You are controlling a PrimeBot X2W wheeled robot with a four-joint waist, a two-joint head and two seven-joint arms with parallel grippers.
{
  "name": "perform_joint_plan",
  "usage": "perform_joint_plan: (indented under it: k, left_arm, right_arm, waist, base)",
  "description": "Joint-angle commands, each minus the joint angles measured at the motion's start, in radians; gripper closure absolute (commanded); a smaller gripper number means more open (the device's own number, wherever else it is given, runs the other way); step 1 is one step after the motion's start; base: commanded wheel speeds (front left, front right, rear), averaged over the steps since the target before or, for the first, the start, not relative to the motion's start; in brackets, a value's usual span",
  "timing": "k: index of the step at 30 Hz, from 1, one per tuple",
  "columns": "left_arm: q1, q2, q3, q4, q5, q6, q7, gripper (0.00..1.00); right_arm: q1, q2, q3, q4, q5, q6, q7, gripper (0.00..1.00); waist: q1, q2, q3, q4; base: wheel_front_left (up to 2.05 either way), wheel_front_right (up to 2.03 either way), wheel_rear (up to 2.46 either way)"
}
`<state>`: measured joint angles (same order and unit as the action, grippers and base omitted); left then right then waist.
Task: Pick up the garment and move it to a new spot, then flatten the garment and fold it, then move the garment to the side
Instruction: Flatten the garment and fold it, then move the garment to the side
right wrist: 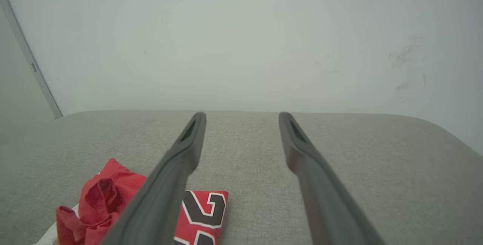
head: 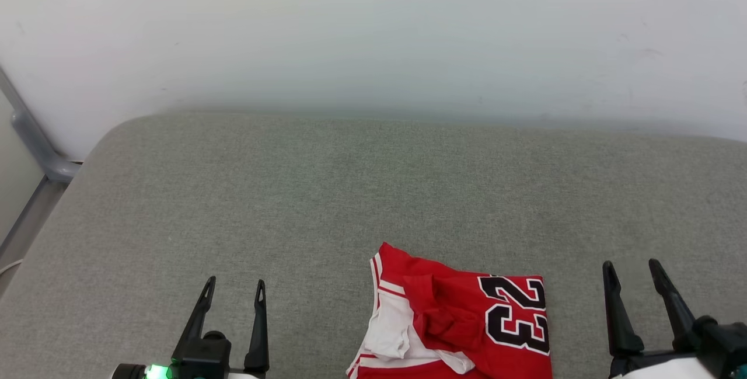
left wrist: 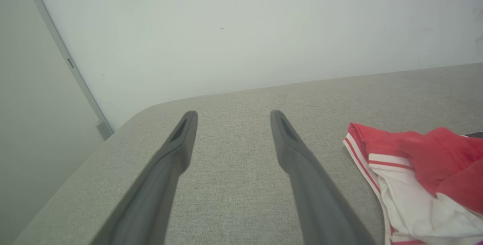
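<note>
The garment (head: 461, 320), a red jersey with white trim and a black "23", lies crumpled and partly folded on the grey cushion near the front edge, between my two grippers. A white sleeve bunches at its left side. My left gripper (head: 234, 287) stands open to the garment's left, well apart from it, with nothing between its fingers. Just right of the cloth, my right gripper (head: 631, 269) is open and empty too. The left wrist view has the garment (left wrist: 419, 177) at the right of my left gripper (left wrist: 234, 116). The right wrist view has the garment (right wrist: 113, 199) at lower left, beside my right gripper (right wrist: 241, 117).
The grey fabric cushion (head: 327, 192) stretches wide behind the garment, ending at a white wall (head: 373, 34). Its rounded left corner drops off beside a grey metal rail (head: 35, 139).
</note>
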<state>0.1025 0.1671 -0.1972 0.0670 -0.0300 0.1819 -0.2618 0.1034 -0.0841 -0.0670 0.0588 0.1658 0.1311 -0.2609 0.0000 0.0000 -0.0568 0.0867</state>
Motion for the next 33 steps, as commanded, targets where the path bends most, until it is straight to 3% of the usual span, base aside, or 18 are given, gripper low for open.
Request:
perform_joint_plan:
  k: [1, 28, 33]
  left_arm:
    - [0.012, 0.0, 0.0, -0.002, -0.001, -0.003, -0.004, 0.0]
    - [0.021, 0.007, -0.011, 0.02, -0.004, -0.014, -0.004, 0.0]
    - [0.014, 0.006, -0.011, 0.021, -0.006, -0.013, -0.004, 0.0]
  right_arm:
    - [0.02, 0.009, -0.004, -0.014, -0.007, -0.001, -0.004, 0.0]
    - [0.052, 0.036, -0.008, -0.041, -0.046, -0.001, 0.002, 0.0]
    - [-0.001, -0.008, -0.014, -0.056, -0.022, -0.001, 0.021, 0.0]
  waist:
    - [0.0, 0.0, -0.002, -0.001]
    - [0.0, 0.0, -0.014, 0.003]
    - [0.0, 0.0, -0.009, 0.002]
  base:
    - [0.0, 0.0, 0.0]
    - [0.0, 0.0, 0.0]
    - [0.0, 0.0, 0.0]
